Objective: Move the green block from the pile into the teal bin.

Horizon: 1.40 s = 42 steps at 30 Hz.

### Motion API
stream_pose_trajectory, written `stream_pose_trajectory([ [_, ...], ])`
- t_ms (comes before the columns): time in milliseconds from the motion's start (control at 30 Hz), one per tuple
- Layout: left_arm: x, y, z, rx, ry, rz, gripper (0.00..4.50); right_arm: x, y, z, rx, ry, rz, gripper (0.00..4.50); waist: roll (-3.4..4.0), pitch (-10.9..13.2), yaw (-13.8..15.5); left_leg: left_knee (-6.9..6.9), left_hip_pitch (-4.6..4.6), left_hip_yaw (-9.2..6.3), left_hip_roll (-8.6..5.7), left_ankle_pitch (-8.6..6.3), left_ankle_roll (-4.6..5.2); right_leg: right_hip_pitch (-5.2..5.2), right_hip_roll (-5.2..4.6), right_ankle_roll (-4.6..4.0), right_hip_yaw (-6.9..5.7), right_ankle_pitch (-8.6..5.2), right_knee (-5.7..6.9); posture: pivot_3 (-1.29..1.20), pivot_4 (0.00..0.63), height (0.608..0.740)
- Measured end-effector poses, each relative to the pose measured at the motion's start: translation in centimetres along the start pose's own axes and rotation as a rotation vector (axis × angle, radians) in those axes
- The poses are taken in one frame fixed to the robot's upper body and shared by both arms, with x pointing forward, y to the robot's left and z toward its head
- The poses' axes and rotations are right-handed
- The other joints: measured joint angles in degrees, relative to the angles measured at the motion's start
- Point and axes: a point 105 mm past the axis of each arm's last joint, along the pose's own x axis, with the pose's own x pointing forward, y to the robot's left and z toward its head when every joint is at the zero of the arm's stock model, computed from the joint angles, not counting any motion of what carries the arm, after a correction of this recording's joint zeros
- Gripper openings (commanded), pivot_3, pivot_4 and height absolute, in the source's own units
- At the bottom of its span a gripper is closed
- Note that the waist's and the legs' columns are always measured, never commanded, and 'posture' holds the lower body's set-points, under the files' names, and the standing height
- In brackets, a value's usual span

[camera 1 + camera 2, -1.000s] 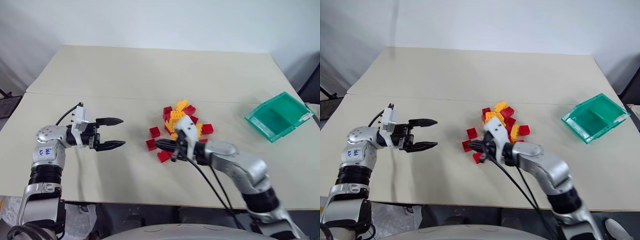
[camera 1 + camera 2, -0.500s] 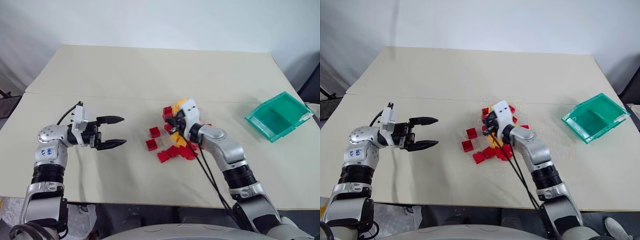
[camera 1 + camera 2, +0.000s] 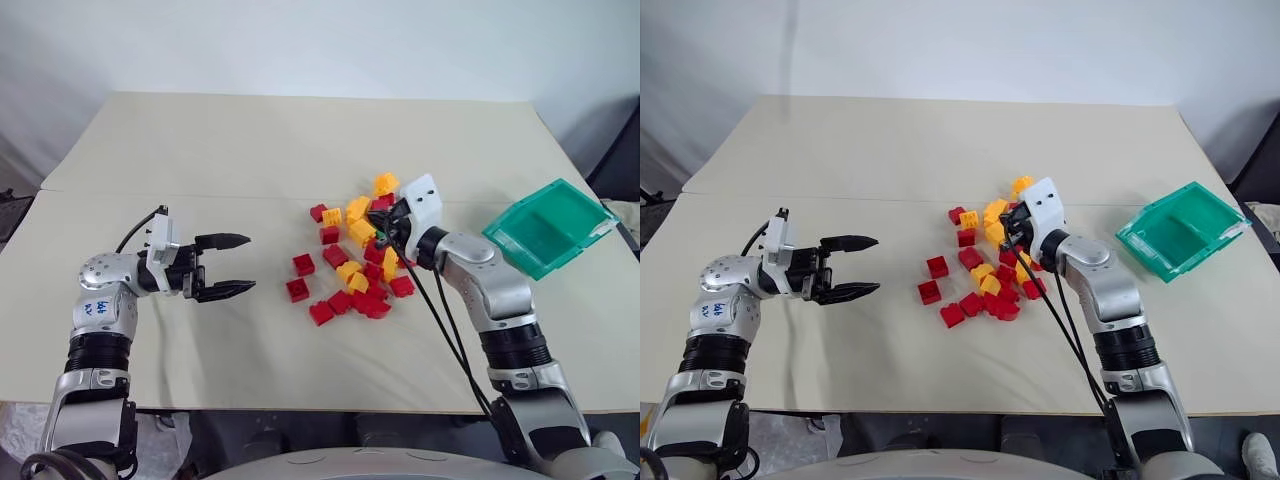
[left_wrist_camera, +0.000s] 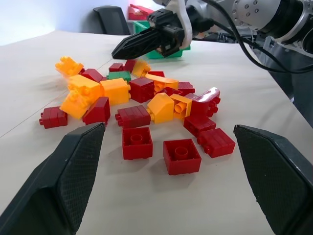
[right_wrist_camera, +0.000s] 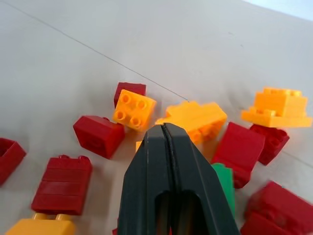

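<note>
Since a second ago the right gripper (image 3: 392, 222), fingers pressed shut and empty, has swept across the pile (image 3: 355, 262), scattering bricks over the beige table (image 3: 250, 150). The green block (image 4: 119, 76) lies among red and yellow bricks below it, with the teal bin (image 3: 548, 228) well apart near the table's right edge. The left gripper (image 3: 236, 265) hangs open beside the pile.

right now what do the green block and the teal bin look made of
Green block: seems hard moulded plastic, opaque with a slight sheen, like the studded red and yellow bricks around it. Teal bin: looks like thin translucent plastic, since its walls let light through; glossy, though the exact finish is hard to tell.
</note>
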Motion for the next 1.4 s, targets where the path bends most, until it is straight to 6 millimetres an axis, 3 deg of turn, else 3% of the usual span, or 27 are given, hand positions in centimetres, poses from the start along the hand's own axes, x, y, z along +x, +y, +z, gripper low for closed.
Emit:
stream_pose_trajectory([
  [167,0.3,0.0,-0.1,-0.004,-0.010,0.001,4.50,-0.5,-1.2,0.1,-0.017,0.003,-0.042,0.02,0.00,0.0,0.0,0.00,0.00,0.00,0.00,0.00,0.00,0.00,-0.01,0.00,0.00,0.00,0.00,0.00,0.150,0.740],
  [300,0.8,-0.1,-0.2,-0.011,-0.026,-0.003,4.50,-0.7,-2.7,-1.4,-0.040,0.063,-0.107,0.02,0.00,0.0,0.0,-0.01,0.00,0.01,0.00,0.00,0.00,0.00,0.00,0.00,0.01,0.00,0.00,0.00,0.150,0.740],
  [433,0.9,-0.2,-0.2,-0.005,-0.028,-0.006,4.50,-2.1,-2.7,-2.0,-0.104,0.174,-0.011,0.89,0.20,0.1,0.0,-0.01,-0.03,0.03,0.00,-0.01,0.02,-0.02,0.02,0.00,0.02,0.00,-0.04,0.00,0.150,0.740],
  [600,0.8,-0.3,-0.4,-0.011,-0.026,-0.008,4.50,-4.8,-2.6,-0.8,-0.138,0.225,0.094,2.50,0.25,0.2,0.1,0.00,-0.03,0.03,0.00,-0.02,0.04,0.00,0.05,0.00,0.01,0.00,-0.08,0.00,0.150,0.740],
  [800,0.5,-0.4,-0.6,-0.016,-0.023,-0.008,4.50,-12.2,-4.8,-0.4,-0.113,0.348,0.120,4.43,0.41,0.3,1.5,-0.01,-0.07,0.03,-0.03,-0.06,0.11,0.04,0.05,0.01,-0.02,0.00,-0.25,0.00,0.150,0.740],
  [1000,0.6,-0.3,-0.5,-0.016,-0.026,-0.013,4.50,-15.3,-5.0,-0.3,-0.089,0.364,0.097,4.47,0.41,0.3,1.4,0.00,0.05,0.12,-0.02,-0.06,0.11,0.11,0.07,0.05,0.09,0.03,-0.18,0.00,0.150,0.740],
  [1167,0.6,0.0,-0.5,-0.022,-0.031,-0.006,4.50,-14.8,-4.5,1.3,-0.110,0.316,0.080,4.47,0.42,0.3,1.3,0.04,0.11,0.13,0.01,-0.04,0.07,0.10,0.09,0.05,0.11,0.03,-0.15,0.00,0.150,0.740],
  [1267,0.8,0.0,-0.4,-0.018,-0.037,-0.010,4.50,-12.3,-3.8,2.8,-0.107,0.267,0.076,4.47,0.42,0.3,1.1,0.08,0.13,0.12,0.01,-0.03,0.05,0.08,0.03,0.04,0.12,0.02,-0.20,0.00,0.150,0.740],
  [1400,1.1,0.1,-0.4,-0.012,-0.043,-0.011,4.50,-8.4,-2.3,2.6,-0.059,0.284,0.131,4.47,0.43,0.3,1.2,0.08,0.06,0.12,0.00,-0.02,0.04,0.01,0.00,0.03,0.13,0.02,-0.14,0.00,0.150,0.740],
])
